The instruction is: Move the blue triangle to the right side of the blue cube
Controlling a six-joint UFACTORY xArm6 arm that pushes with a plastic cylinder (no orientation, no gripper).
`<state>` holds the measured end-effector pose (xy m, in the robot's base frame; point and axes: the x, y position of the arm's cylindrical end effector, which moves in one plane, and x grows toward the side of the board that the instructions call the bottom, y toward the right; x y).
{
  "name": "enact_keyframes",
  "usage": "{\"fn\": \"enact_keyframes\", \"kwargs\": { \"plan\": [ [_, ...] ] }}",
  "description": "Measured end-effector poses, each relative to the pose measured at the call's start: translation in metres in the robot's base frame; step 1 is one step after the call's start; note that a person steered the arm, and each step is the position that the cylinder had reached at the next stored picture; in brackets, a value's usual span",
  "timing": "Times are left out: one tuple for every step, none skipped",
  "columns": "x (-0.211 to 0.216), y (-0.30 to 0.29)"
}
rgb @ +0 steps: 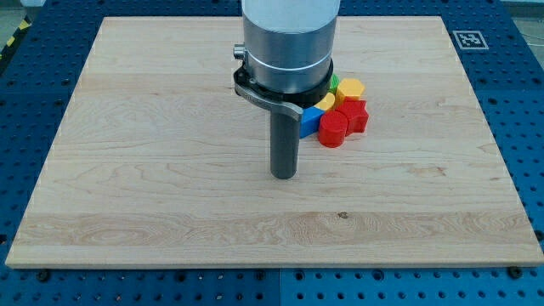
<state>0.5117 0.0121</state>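
My tip (283, 175) rests on the wooden board (153, 170), just below and left of a tight cluster of blocks. A blue block (311, 120) lies at the cluster's left edge, partly hidden behind the rod and arm; its shape cannot be made out. Only this one blue piece shows. A red cylinder (333, 130) touches its right side. A second red block (354, 115) sits right of that. A yellow hexagon-like block (349, 88), a smaller yellow block (326, 102) and a green block (335, 81) lie above. The tip is apart from the blue block.
The arm's large grey body (287, 42) hides the cluster's left part and the board behind it. A black-and-white marker (468, 39) sits off the board's top right corner. A blue perforated table (518, 102) surrounds the board.
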Motion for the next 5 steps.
{"fn": "enact_keyframes", "kwargs": {
  "plan": [
    [-0.008, 0.034],
    [-0.016, 0.045],
    [-0.004, 0.045],
    [-0.004, 0.043],
    [-0.010, 0.040]
  ]
}}
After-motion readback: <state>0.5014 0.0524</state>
